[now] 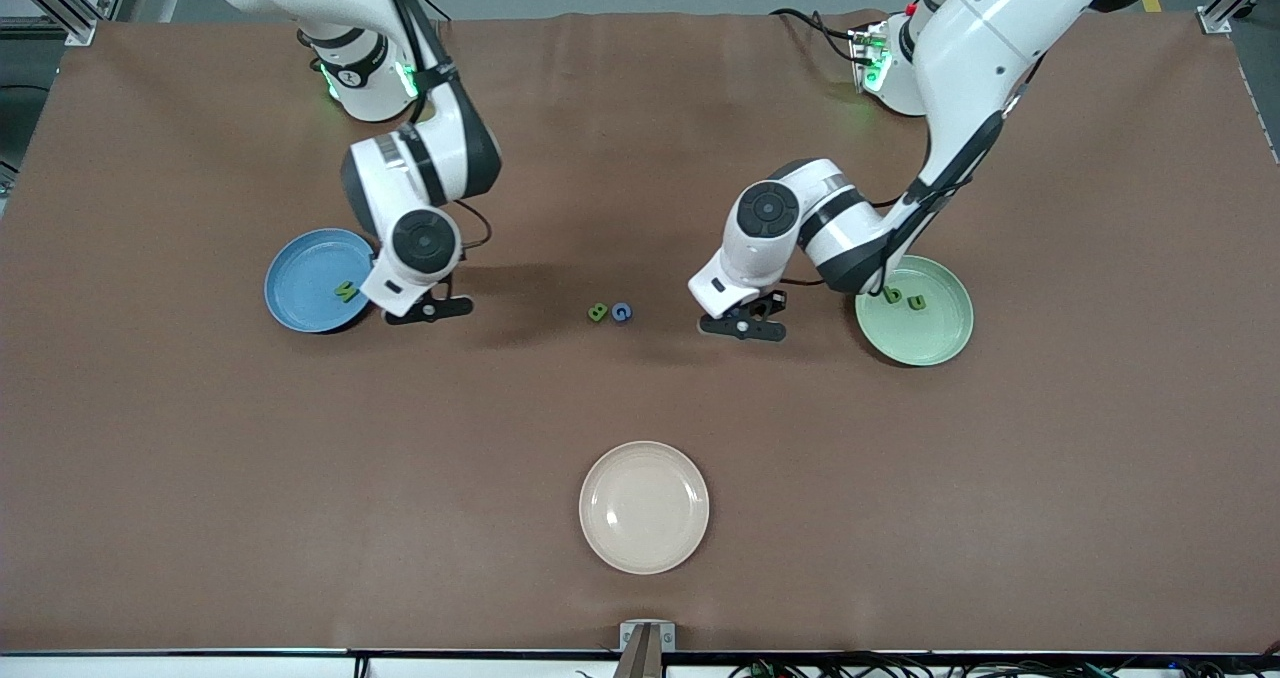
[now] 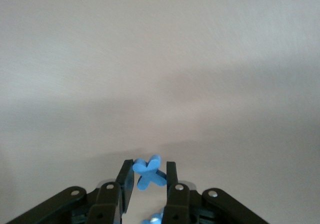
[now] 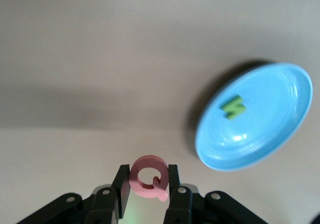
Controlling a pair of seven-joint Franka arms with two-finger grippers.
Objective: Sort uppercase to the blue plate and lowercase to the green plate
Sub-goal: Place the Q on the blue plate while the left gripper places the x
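My right gripper [image 1: 430, 308] is shut on the pink Q [image 3: 148, 178] and hangs low over the table beside the blue plate [image 1: 300, 268]. The green N [image 1: 346, 291] lies in that plate, which also shows in the right wrist view [image 3: 270, 129]. My left gripper [image 1: 745, 326] is shut on the blue x [image 2: 149, 172], low over the table beside the green plate [image 1: 935, 333]. The green b [image 1: 892, 295] and green u [image 1: 916, 302] lie in that plate. The green B [image 1: 598, 311] and blue G [image 1: 621, 311] lie side by side mid-table between the grippers. A second blue piece [image 2: 152, 219] shows under the left fingers; I cannot tell which letter it is.
A cream plate [image 1: 644, 506] sits nearer the front camera than the letters, around the middle of the table. The brown table mat [image 1: 200, 458] covers the whole surface.
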